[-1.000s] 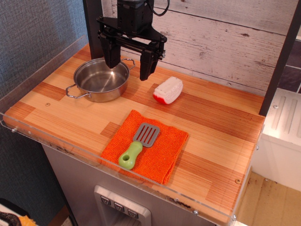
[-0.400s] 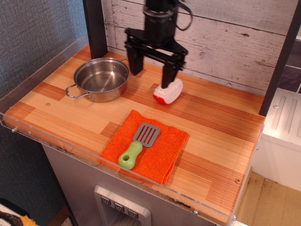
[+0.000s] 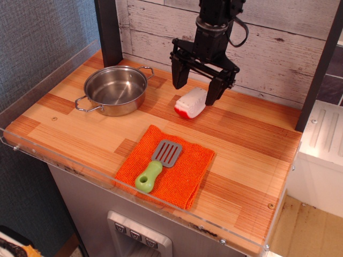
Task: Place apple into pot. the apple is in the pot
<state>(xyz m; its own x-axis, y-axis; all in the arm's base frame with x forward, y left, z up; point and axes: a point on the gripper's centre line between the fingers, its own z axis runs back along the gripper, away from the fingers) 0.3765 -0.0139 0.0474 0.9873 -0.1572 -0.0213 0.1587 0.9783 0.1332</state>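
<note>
The apple (image 3: 191,104), a small white chunk with a red rim, lies on the wooden counter right of the pot. The pot (image 3: 114,90) is a shallow shiny steel pot with two wire handles; it stands at the back left and holds nothing. My gripper (image 3: 195,91) is open, its two black fingers spread wide. It hangs just above and behind the apple, one finger to the apple's left and one to its right, holding nothing.
An orange cloth (image 3: 166,166) lies at the front middle with a green-handled spatula (image 3: 156,166) on it. A clear plastic rim (image 3: 107,179) edges the counter's front and left. A white plank wall (image 3: 278,48) stands behind, and a dark post (image 3: 109,29) behind the pot.
My gripper has moved right, from above the pot's right edge to over the apple, staying open. The apple, pot and spatula have not moved.
</note>
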